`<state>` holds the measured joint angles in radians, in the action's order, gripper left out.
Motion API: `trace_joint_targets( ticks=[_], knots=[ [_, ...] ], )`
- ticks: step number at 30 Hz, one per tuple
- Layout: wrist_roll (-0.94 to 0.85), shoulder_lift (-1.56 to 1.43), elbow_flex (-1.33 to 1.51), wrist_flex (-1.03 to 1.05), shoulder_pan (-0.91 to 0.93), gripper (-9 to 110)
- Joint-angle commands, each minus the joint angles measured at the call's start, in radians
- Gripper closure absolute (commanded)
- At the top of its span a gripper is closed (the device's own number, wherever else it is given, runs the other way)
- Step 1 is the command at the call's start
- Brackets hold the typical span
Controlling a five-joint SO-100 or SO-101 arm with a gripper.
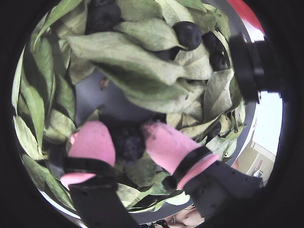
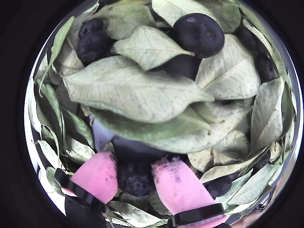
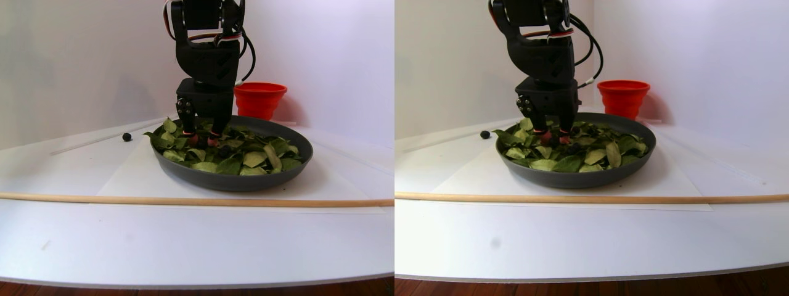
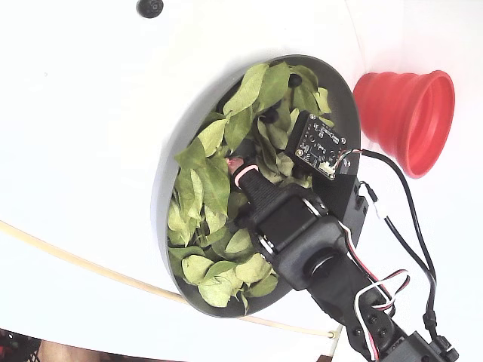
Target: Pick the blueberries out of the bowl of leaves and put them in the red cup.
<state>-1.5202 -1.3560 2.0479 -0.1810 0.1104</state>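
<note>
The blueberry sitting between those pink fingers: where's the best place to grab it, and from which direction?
Across its round middle, coming straight down from above. The blueberry sits low among leaves on the bowl floor, and the gripper already straddles its two sides.

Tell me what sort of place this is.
Probably a home-built tabletop test bench: a white board set on wood, plain white walls behind, and staged props, a bowl of leaves and a red cup.

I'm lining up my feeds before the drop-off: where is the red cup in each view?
A wrist view: red sliver at the top right edge, red cup.
Another wrist view: not in it.
Stereo pair view: behind the bowl, right of the arm, in both halves.
Fixed view: upper right, lying sideways in the picture.
Shared landmark: the bowl's dark rim.
</note>
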Motion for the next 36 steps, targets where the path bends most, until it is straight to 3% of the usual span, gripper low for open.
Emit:
trace_joint_targets(
  ticks=[1, 36],
  knots=[
    [0.003, -0.017, -0.002, -0.005, 0.0, 89],
    [-0.043, -0.212, -0.037, 0.092, 0.055, 89]
  ],
)
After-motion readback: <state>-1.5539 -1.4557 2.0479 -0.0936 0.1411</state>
